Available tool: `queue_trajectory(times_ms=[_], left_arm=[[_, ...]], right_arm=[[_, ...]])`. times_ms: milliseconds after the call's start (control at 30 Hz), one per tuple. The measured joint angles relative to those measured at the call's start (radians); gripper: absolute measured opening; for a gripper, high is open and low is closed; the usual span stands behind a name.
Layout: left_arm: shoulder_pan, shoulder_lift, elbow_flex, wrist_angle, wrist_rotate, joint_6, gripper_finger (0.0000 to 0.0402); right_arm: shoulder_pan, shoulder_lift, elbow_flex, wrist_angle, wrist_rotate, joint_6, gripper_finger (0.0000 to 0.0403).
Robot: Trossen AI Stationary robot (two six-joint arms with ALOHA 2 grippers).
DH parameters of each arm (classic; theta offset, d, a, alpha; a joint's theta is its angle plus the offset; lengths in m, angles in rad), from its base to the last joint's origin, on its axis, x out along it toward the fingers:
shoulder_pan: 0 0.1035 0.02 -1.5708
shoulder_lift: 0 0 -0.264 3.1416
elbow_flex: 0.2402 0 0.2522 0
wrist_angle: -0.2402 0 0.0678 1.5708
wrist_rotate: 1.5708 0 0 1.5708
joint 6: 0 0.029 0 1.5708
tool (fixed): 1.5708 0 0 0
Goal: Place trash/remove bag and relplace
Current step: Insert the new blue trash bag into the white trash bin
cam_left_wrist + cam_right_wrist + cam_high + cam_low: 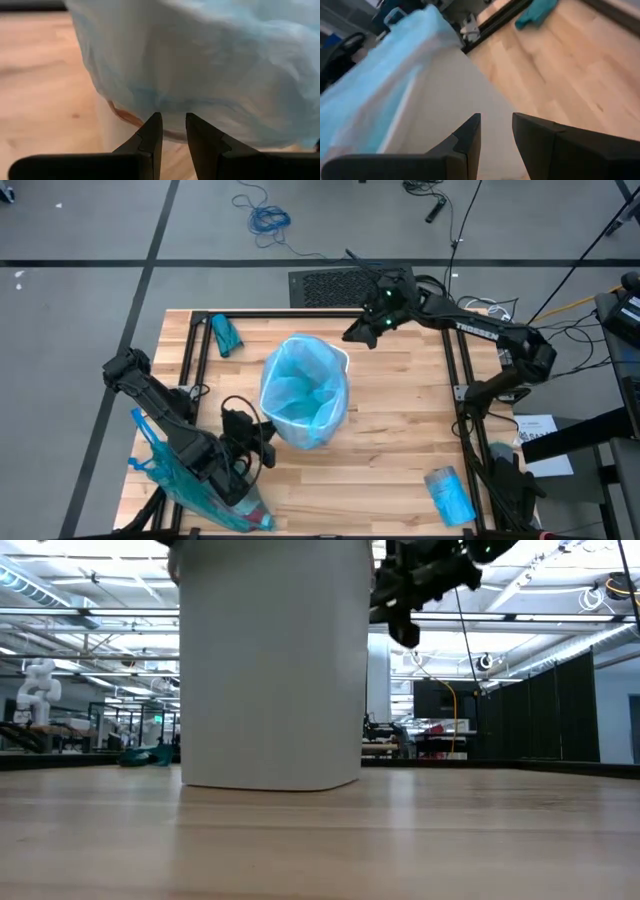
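At table's near edge, beside the freshly lined bin.
Near first: left gripper high by a full blue bag slumped at the corner, fingers a narrow gap apart on nothing, aimed at the liner folded over the white bin. Mid-table: trash not visible, probably in that full bag. Farther: right gripper above the far rim, fingers slightly apart, empty. Best nudge the overhang down evenly, gently, without tipping.
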Motion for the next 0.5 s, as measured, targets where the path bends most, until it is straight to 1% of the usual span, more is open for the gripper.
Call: queue_trajectory(times_ms=[67,133,233,367,500], left_arm=[[0.008,0.0,-0.042,0.073,-0.024,-0.058,0.0083],[0.018,0.0,-0.074,0.135,-0.027,-0.069,0.0083],[0.029,0.0,-0.084,0.177,-0.013,-0.069,0.0083],[0.032,0.0,-0.084,0.178,-0.012,-0.068,0.0083],[0.041,-0.002,-0.084,0.108,0.004,-0.069,0.0083]], right_arm=[[-0.024,0.026,0.0,-0.01,-0.064,-0.018,0.0105],[-0.042,0.049,-0.001,-0.013,-0.127,-0.03,0.0105],[-0.054,0.072,-0.001,-0.007,-0.194,-0.035,0.0105],[-0.059,0.087,-0.001,-0.004,-0.264,-0.054,0.0105],[-0.05,0.087,-0.001,-0.004,-0.324,-0.057,0.0105]])
